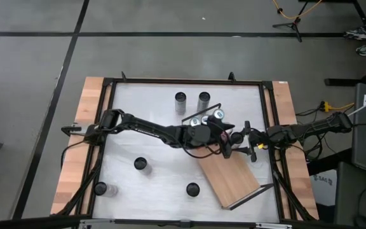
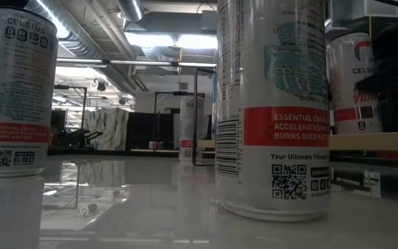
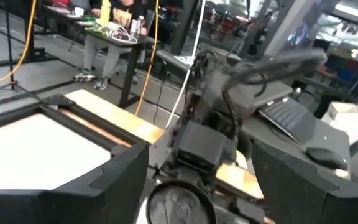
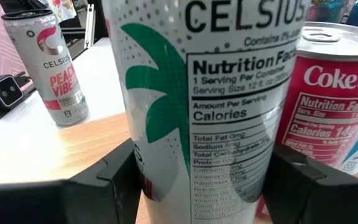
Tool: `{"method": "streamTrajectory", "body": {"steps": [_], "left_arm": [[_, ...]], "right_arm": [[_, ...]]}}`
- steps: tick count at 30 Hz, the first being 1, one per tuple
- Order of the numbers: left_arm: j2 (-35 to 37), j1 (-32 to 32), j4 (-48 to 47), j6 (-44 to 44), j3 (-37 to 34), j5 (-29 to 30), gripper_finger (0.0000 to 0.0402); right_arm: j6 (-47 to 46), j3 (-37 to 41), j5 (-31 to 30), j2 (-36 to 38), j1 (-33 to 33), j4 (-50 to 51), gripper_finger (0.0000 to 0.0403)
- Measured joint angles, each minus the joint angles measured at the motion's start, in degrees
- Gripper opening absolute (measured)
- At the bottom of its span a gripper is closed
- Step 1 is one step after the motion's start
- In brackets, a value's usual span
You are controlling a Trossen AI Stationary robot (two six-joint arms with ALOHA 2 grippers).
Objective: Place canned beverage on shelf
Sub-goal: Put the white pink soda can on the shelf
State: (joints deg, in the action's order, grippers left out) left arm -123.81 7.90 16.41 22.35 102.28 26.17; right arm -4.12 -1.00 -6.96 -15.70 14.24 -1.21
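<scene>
A tall white Celsius can with a green leaf print stands upright between my two grippers, above the light-wood shelf that lies slantwise at the table's right. From above, its dark top shows at the end of my left gripper, which reaches level from the table's left and is part open above it. My right gripper holds it from the right. In the right wrist view the right fingers stand on either side of the can's lower part. My left gripper has its two fingers above the can, and the can's round top shows just in front of the wrist. The fingers come level from the table's left. The can stays upright. The left pads do not meet its wall.
Three cans stand at the shelf's far end, a red Coke can among them. A Peach Vibe can stands on the white tabletop. More cans stand far and near. One stands large in the low view.
</scene>
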Motion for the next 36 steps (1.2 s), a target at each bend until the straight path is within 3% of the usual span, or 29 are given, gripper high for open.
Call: {"method": "streamTrajectory", "body": {"steps": [36], "left_arm": [[-0.6, -0.2, -0.4, 0.0, 0.0, 0.4, 0.0279]], "right_arm": [[0.0, 0.0, 0.0, -1.7, 0.0, -1.8, 0.0252]]}}
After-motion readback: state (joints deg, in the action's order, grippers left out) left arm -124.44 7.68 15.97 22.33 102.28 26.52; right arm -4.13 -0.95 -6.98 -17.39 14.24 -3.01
